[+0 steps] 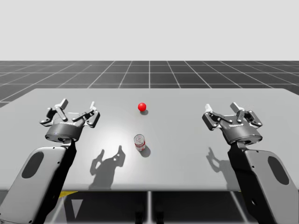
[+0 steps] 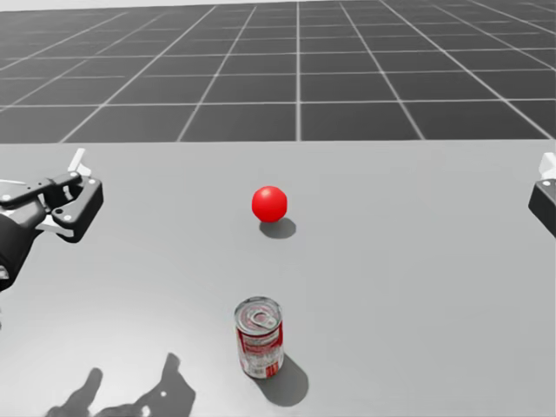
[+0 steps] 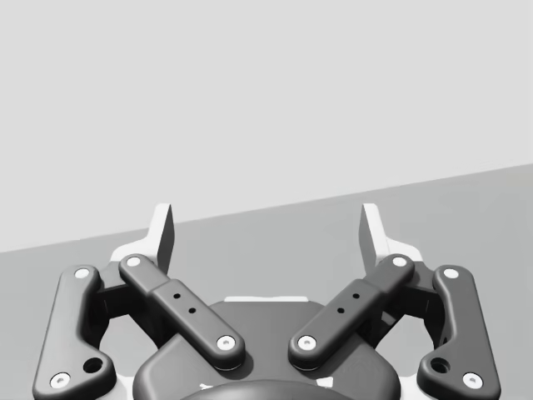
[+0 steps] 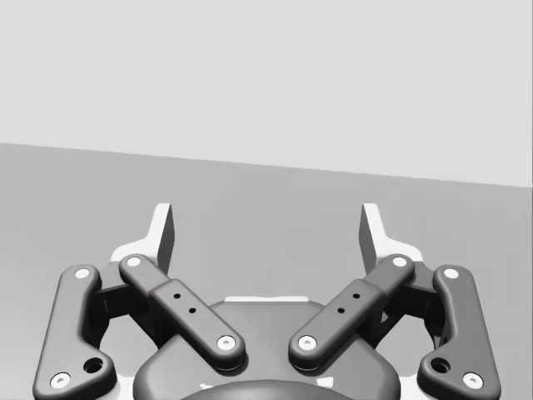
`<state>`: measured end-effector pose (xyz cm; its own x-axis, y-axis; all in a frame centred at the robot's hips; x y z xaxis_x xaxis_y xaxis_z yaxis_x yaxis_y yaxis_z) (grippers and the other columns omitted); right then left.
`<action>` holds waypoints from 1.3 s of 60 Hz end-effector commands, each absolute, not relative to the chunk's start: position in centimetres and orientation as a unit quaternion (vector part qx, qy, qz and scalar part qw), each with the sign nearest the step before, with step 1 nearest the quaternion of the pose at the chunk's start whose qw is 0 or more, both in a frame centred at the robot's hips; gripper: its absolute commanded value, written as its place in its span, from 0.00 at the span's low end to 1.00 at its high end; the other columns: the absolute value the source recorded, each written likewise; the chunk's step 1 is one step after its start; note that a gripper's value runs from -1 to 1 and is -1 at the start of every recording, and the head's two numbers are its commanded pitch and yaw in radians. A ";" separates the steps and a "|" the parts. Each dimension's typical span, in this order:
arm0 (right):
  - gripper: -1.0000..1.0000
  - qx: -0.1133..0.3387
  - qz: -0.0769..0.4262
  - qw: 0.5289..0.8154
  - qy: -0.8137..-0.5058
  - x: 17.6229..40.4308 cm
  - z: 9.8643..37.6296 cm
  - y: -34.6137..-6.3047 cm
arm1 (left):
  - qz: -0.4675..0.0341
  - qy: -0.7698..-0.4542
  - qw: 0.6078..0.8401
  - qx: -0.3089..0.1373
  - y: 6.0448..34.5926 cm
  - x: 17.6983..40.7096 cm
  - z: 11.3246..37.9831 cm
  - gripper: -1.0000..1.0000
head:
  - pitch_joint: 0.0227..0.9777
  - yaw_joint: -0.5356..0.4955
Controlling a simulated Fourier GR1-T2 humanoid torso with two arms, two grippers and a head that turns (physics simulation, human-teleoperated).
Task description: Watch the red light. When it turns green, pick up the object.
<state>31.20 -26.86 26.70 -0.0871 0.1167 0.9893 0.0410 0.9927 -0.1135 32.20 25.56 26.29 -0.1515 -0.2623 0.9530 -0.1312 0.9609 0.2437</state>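
- Red-and-white metal can [image 1: 139, 142] stood upright at the middle of the grey table [image 1: 187, 158], just nearer than the red ball light [image 1: 142, 107].
- Left gripper [image 1: 77, 110] hung well to its left, right gripper [image 1: 228, 112] well to its right; both were spread wide and held nothing.

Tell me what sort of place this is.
Most likely a simulated test bench, not a real room: a grey table on a dark grid floor, a blank pale backdrop, and a red light and red-and-white can at the table's middle.

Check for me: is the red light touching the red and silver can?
Apart. The high view shows bare table between the red light and the upright red and silver can.
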 end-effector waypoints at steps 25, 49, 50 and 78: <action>0.00 -0.057 0.032 0.673 -0.737 31.2 26.6 -26.8 | -0.054 -0.757 0.639 0.125 25.3 32.0 26.3 0.00 | 0.62 0.57; 0.00 -0.057 0.033 0.673 -0.737 31.1 26.6 -26.7 | -0.055 -0.757 0.639 0.125 25.2 31.9 26.4 0.00 | 0.62 0.57; 0.00 -0.057 0.033 0.673 -0.737 31.1 26.6 -26.7 | -0.055 -0.757 0.639 0.125 25.2 31.9 26.4 0.00 | 0.62 0.57; 0.00 -0.053 0.032 0.674 -0.736 31.1 26.6 -26.7 | -0.056 -0.756 0.640 0.124 25.1 31.9 26.3 0.00 | 0.75 0.59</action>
<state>31.14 -26.76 26.63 -0.0867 0.1228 0.9886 0.0359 0.9921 -0.1200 31.92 25.18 26.34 -0.1512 -0.2588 0.9540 -0.1165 0.9631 0.2428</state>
